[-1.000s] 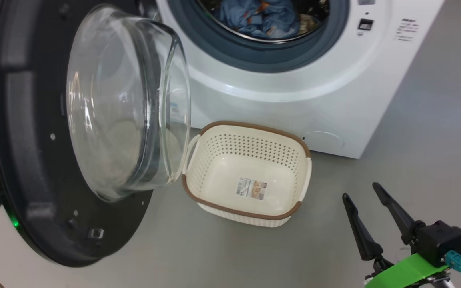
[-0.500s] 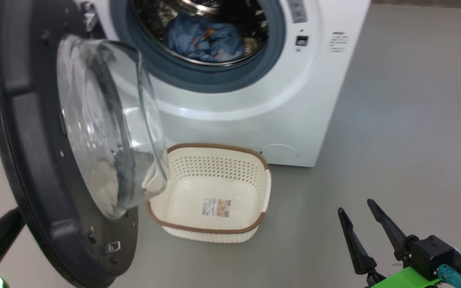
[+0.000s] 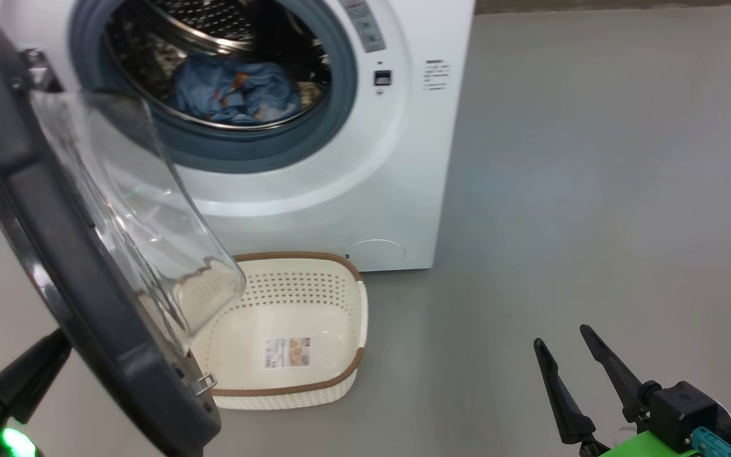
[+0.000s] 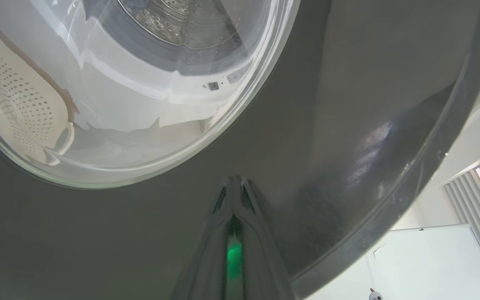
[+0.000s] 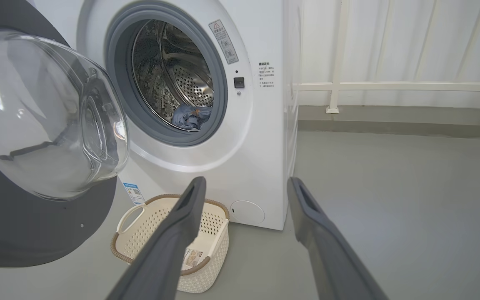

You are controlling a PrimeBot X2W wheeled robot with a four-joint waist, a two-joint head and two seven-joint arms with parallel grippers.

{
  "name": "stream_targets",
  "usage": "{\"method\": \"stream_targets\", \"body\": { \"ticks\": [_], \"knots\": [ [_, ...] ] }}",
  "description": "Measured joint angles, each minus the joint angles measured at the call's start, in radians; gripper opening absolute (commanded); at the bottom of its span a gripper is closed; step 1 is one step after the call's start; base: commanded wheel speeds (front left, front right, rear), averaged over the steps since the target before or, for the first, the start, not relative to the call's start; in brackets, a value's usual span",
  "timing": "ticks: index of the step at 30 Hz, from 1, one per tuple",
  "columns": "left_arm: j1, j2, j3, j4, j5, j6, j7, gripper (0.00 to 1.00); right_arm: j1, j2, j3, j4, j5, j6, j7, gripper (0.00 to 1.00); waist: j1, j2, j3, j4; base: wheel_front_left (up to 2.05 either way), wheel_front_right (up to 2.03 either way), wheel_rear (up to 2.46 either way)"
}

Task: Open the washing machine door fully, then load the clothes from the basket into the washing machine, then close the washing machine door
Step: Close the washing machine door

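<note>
on the grey floor (image 3: 594,190) the cream basket (image 3: 315,298) sits before the white washing machine (image 3: 353,190), partly hidden by the half-open glossy black washing machine door (image 3: 42,235), blue clothes (image 3: 232,92) lie in the drum, left gripper (image 4: 234,185) jaws together against the door's outer face, right gripper (image 3: 561,336) jaws apart, well clear of it.

Head: high, down onto washing machine (image 3: 340,190); right wrist: low, same machine; left wrist: close on door (image 4: 348,104).
</note>
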Motion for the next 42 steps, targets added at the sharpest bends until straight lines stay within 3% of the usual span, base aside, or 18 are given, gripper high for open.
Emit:
{"method": "stream_targets", "body": {
  "ticks": [8, 18, 28, 42],
  "knots": [
    [-0.069, -0.021, -0.003, 0.031, 0.004, 0.004, -0.017, 0.00, -0.001, 0.000, -0.002, -0.001, 0.000, 0.000, -0.002, 1.00, 0.0000, 0.0000, 0.019, -0.089, 0.00, 0.00, 0.00],
    [-0.203, -0.061, -0.057, 0.118, 0.012, -0.001, -0.005, 0.00, -0.020, -0.001, -0.001, 0.006, 0.000, 0.000, -0.011, 1.00, 0.0000, 0.0000, 0.066, -0.143, 0.00, 0.00, 0.00],
    [-0.351, -0.116, -0.114, 0.201, 0.033, -0.012, -0.002, 0.00, -0.043, -0.005, 0.002, 0.013, 0.001, 0.000, -0.019, 1.00, 0.0000, 0.0000, 0.108, -0.157, 0.00, 0.00, 0.00],
    [-0.556, -0.191, -0.144, 0.374, 0.052, -0.061, -0.007, 0.00, -0.090, -0.013, 0.014, 0.021, 0.006, 0.000, -0.019, 1.00, 0.0000, 0.0000, 0.141, -0.155, 0.00, 0.00, 0.00]
  ]
}}
